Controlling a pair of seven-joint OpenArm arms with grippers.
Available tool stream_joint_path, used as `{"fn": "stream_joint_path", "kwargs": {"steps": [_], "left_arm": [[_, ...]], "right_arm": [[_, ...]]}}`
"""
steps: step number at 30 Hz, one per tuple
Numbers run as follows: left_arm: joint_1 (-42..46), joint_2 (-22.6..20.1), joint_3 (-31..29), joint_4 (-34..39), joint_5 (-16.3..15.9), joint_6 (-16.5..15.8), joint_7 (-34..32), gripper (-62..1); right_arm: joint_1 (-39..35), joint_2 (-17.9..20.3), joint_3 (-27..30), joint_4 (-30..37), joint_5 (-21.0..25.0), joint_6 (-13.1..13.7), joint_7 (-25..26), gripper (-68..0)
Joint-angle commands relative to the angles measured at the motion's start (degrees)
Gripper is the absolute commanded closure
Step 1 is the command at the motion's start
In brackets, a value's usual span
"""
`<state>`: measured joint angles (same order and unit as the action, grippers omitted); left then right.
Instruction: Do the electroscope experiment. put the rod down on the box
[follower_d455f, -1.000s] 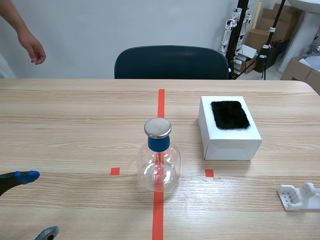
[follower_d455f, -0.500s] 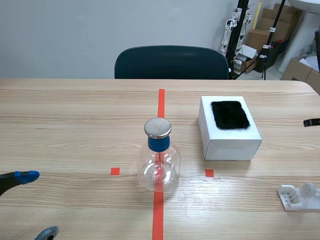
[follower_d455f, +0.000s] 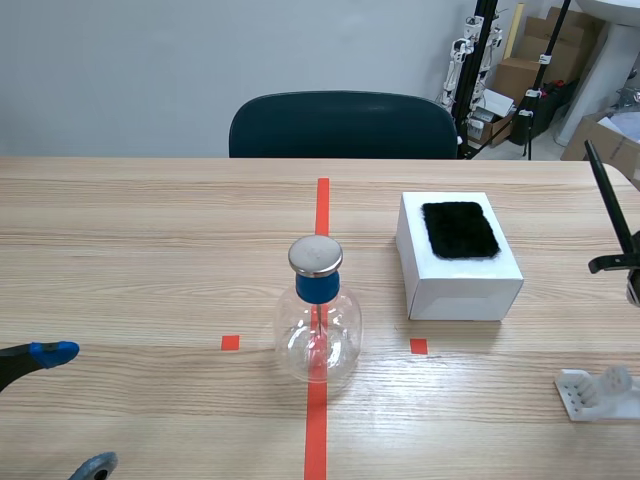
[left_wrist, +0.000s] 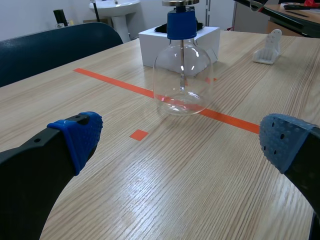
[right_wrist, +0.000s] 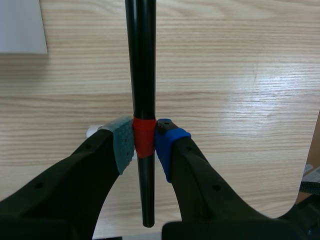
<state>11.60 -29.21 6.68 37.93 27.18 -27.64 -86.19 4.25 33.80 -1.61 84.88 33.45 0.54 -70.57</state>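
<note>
Wooden worktop (follower_d455f: 150, 260) | right end effector (right_wrist: 144, 145) clamped on rod (follower_d455f: 608, 196), near-upright, right edge | box (follower_d455f: 455, 285) lies leftward | left end effector (left_wrist: 181, 139) apart, farther

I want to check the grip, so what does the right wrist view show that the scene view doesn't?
Only the right wrist view: the right gripper shut on the rod at its red band. The scene view but not the right wrist view: the glass flask and the black patch on top of the white box. Both: the rod and the white box.
</note>
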Motion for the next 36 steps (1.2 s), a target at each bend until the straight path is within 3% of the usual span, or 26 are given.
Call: {"fn": "stream_joint_path", "kwargs": {"steps": [1,5,16,31,36], "left_arm": [[0.3,-0.5,-0.3,0.8,-0.5,-0.1,-2.8,-62.3],[0.3,-0.5,-0.3,0.8,-0.5,-0.1,-2.8,-62.3],[0.3,-0.5,-0.3,0.8,-0.5,-0.1,-2.8,-62.3],[0.3,-0.5,-0.3,0.8,-0.5,-0.1,-2.8,-62.3],[0.3,-0.5,-0.3,0.8,-0.5,-0.1,-2.8,-62.3]], "right_arm": [[2.6,0.8,-0.1,-0.1,-0.5,0.6,-1.0,-4.2],[6.1,0.8,-2.1,-3.8,-1.7,0.6,-2.9,-4.2],[11.9,-1.2,-3.7,-14.6,-3.9,1.3,-1.0,-4.2],[15.9,-6.2,-5.2,-21.9,-9.5,2.5,2.1,-4.2],[16.5,-7.5,-5.2,-23.8,-10.3,2.5,5.6,-4.2]]}}
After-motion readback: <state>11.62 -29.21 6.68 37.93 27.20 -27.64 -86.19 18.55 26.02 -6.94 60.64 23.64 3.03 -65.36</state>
